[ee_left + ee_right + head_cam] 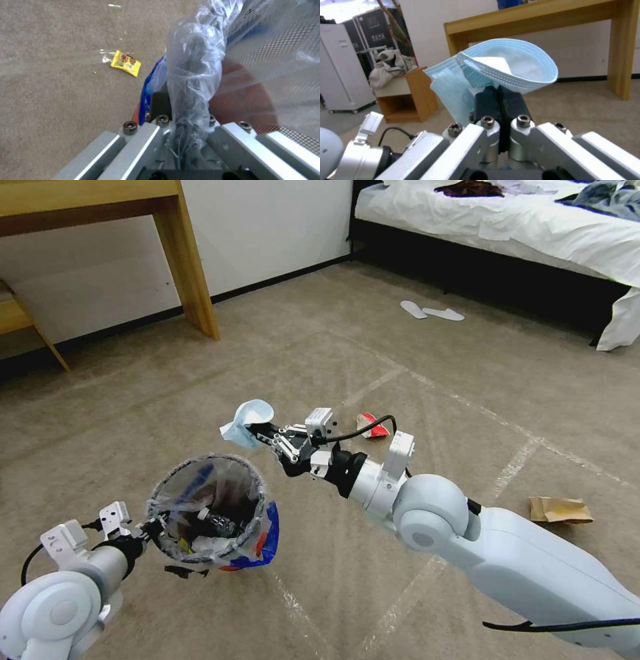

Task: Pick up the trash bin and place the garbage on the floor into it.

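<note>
Right pincer (259, 433) pinches the blue mask (247, 422) above the trash bin (207, 511), gripped by left pincer (152, 527).

White rounded arms, black cables, silver grippers (257, 435) with apparently dark pads.

Two grippers were in view: the left gripper (155, 528), clamped on the rim of one trash bin (207, 511), and the right gripper (261, 435), pinching one blue mask (247, 421). On the floor (200, 400) lay three loose pieces of garbage: one red-white carton (372, 425), one brown paper bag (560, 510) and one yellow wrapper (126, 62). Several scraps sat inside the bin, too jumbled to count. Two white slippers (431, 311) lay near one bed (507, 220), and one wooden table (100, 207) stood by the wall
</note>
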